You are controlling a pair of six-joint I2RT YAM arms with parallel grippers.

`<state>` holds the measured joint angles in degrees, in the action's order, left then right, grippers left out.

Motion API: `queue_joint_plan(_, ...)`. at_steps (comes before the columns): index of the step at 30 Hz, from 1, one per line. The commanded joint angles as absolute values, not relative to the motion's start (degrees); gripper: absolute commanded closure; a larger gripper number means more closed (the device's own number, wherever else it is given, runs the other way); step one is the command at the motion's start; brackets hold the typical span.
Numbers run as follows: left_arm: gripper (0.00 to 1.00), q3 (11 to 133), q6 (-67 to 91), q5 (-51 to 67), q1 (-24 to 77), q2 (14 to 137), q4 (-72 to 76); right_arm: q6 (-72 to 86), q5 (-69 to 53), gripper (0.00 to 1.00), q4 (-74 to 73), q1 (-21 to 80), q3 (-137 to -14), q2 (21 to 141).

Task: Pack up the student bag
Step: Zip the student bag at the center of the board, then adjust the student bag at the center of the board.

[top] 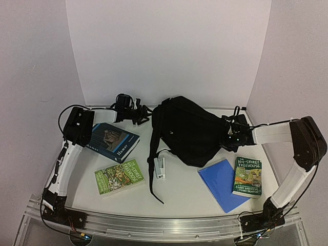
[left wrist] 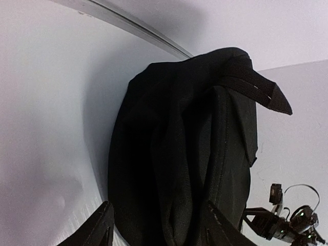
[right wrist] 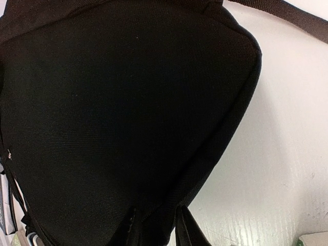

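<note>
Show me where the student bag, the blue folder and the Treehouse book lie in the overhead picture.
student bag (top: 189,130), top view, middle of its black fabric body.
blue folder (top: 219,185), top view, centre of its bare cover.
Treehouse book (top: 247,177), top view, middle of its front cover.

Left jaws wide apart; right jaws barely parted

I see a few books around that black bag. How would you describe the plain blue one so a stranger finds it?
Start at the big black backpack in the middle of the table. On its near side, towards the right arm, lies a flat bright blue book. Its cover is plain, with no picture or lettering, unlike the green Treehouse book beside it.
</note>
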<state>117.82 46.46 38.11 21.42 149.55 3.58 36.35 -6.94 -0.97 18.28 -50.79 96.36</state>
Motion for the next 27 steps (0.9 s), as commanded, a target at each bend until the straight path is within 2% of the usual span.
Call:
queue_joint_plan(1, 0.46, 123.7, 49.4, 41.3, 22.0, 153.0, 6.6, 37.1, -7.6, 0.76, -0.4, 18.2, -50.0, 93.9)
queue_joint_plan(4, 0.52, 125.5, 50.4, 42.0, 22.5, 154.6, 7.8, 37.3, -7.9, 0.74, -0.5, 18.3, -49.6, 93.2)
queue_joint_plan(7, 0.62, 127.0, 50.8, 42.4, 23.1, 155.7, 8.7, 37.4, -7.9, 0.72, -0.4, 18.2, -49.0, 92.3)
queue_joint_plan(12, 0.98, 122.0, 51.6, 41.6, 23.3, 151.8, 15.1, 37.7, -7.7, 0.70, -0.4, 18.3, -47.9, 90.0)
queue_joint_plan(19, 1.00, 109.4, 39.8, 28.9, 23.3, 133.0, 12.6, 37.7, -8.4, 0.59, -1.1, 18.3, -47.6, 85.4)
queue_joint_plan(23, 1.00, 106.1, 31.0, 22.6, 23.3, 122.2, 8.3, 37.4, -9.5, 0.41, -1.8, 18.2, -48.2, 82.6)
queue_joint_plan(27, 1.00, 107.9, 23.8, 18.9, 23.3, 113.8, 2.7, 36.9, -10.0, 0.33, -2.3, 18.2, -48.5, 80.8)
